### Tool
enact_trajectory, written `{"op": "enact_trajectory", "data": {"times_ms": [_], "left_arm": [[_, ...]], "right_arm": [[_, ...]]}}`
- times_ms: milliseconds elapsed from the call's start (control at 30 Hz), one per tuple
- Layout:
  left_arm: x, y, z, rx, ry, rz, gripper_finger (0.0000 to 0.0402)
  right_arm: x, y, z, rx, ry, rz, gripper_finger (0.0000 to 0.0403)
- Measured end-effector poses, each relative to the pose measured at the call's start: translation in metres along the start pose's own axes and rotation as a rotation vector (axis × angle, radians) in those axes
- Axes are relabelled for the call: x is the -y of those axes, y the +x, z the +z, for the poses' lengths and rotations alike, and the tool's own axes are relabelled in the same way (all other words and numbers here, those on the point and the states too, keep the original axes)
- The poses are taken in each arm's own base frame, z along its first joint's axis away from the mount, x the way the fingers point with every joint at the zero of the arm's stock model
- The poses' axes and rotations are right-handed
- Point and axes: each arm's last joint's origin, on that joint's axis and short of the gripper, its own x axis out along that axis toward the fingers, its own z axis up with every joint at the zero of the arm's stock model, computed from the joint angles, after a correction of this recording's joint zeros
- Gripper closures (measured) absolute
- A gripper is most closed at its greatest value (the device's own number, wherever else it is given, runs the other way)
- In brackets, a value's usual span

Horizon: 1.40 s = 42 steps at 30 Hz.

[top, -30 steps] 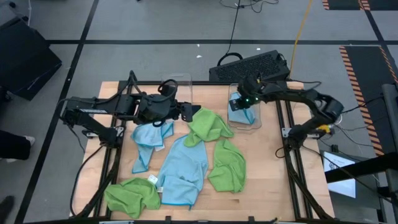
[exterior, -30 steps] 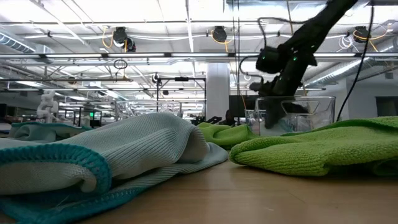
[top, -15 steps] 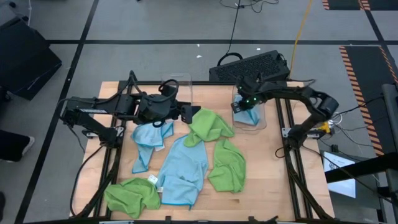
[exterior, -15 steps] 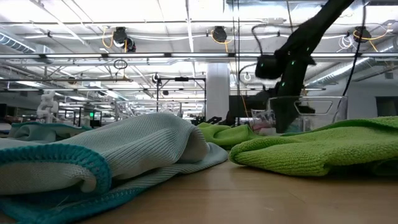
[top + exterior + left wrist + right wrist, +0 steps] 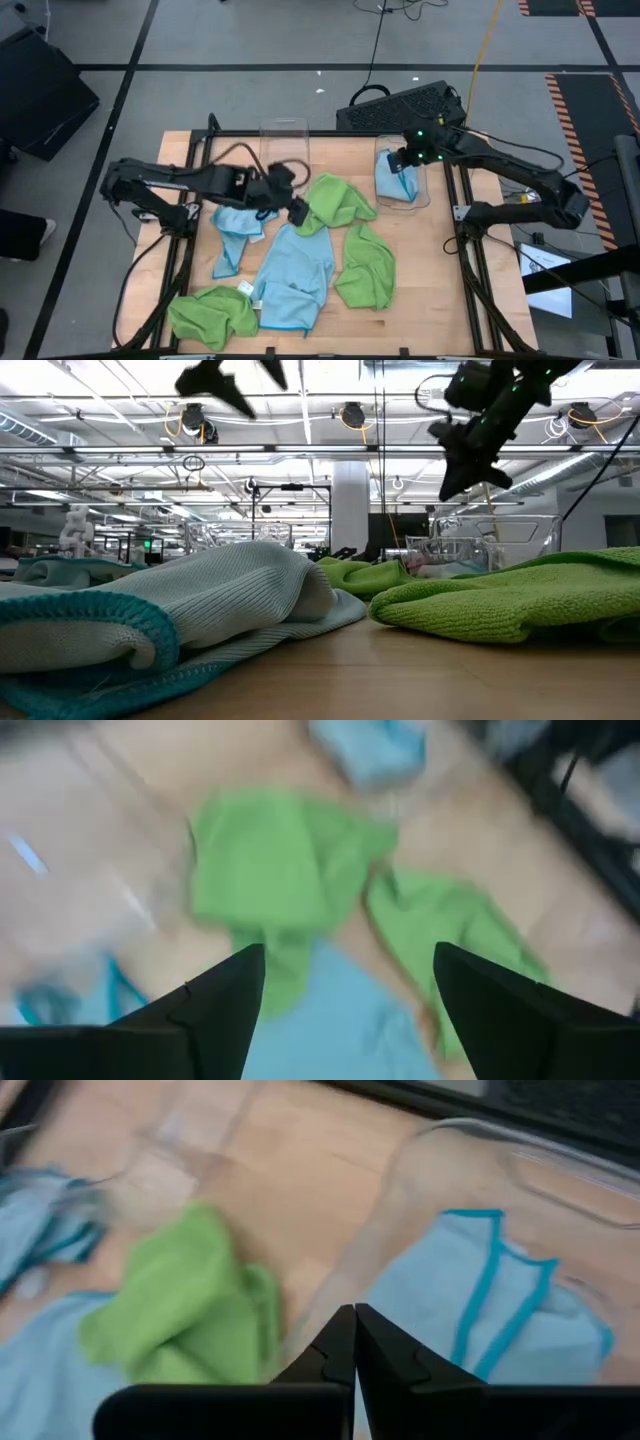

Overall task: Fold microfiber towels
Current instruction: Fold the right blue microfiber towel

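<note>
lime and blue microfiber towels (image 5: 300, 262) sprawl mid-surface, the left gripper (image 5: 297, 211) spread wide above them, the right gripper (image 5: 405, 167) pinched empty over a clear bin (image 5: 424, 190) near the far edge.

One towel (image 5: 397, 184) lies in the right bin (image 5: 424, 196), others (image 5: 300, 262) left.

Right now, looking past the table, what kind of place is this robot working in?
Probably a large workshop or lab hall: exposed ceiling beams with rows of lights, grey floor with orange-and-black hazard striping, and a wooden table strewn with green and blue microfiber towels.
</note>
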Motion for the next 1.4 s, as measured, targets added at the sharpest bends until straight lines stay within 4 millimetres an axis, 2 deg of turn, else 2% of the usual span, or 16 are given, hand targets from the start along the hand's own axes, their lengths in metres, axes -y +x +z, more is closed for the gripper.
{"op": "enact_trajectory", "data": {"times_ms": [167, 367, 500, 700, 800, 900, 1000, 1167, 1300, 1400], "left_arm": [[-0.006, 0.037, -0.044, -0.188, -0.102, -0.074, 0.0110], [-0.006, 0.067, -0.101, -0.305, -0.386, -0.223, 0.0110], [0.005, 0.064, -0.133, -0.349, -0.574, -0.327, 0.0110], [0.032, 0.031, -0.160, -0.382, -0.646, -0.390, 0.0115], [0.041, 0.018, -0.168, -0.418, -0.659, -0.340, 0.0135], [0.046, 0.015, -0.181, -0.446, -0.659, -0.251, 0.0161], [0.055, 0.021, -0.194, -0.485, -0.715, -0.209, 0.0186], [0.062, 0.048, -0.227, -0.588, -0.854, -0.087, 0.0212], [0.070, 0.066, -0.247, -0.663, -0.892, -0.078, 0.0211], [0.073, 0.074, -0.255, -0.688, -0.917, -0.082, 0.0198]], "right_arm": [[-0.010, -0.020, -0.010, -0.024, -0.041, 0.130, 0.0401], [-0.023, -0.039, -0.028, -0.108, -0.082, 0.280, 0.0401], [-0.031, -0.055, -0.043, -0.156, -0.100, 0.339, 0.0401], [-0.040, -0.077, -0.060, -0.167, -0.135, 0.432, 0.0401], [-0.042, -0.087, -0.066, -0.165, -0.146, 0.476, 0.0401], [-0.044, -0.094, -0.071, -0.170, -0.144, 0.511, 0.0401], [-0.045, -0.100, -0.076, -0.183, -0.135, 0.545, 0.0401], [-0.048, -0.111, -0.086, -0.220, -0.141, 0.608, 0.0401], [-0.050, -0.117, -0.092, -0.251, -0.147, 0.646, 0.0401], [-0.051, -0.122, -0.096, -0.252, -0.151, 0.655, 0.0401]]}}
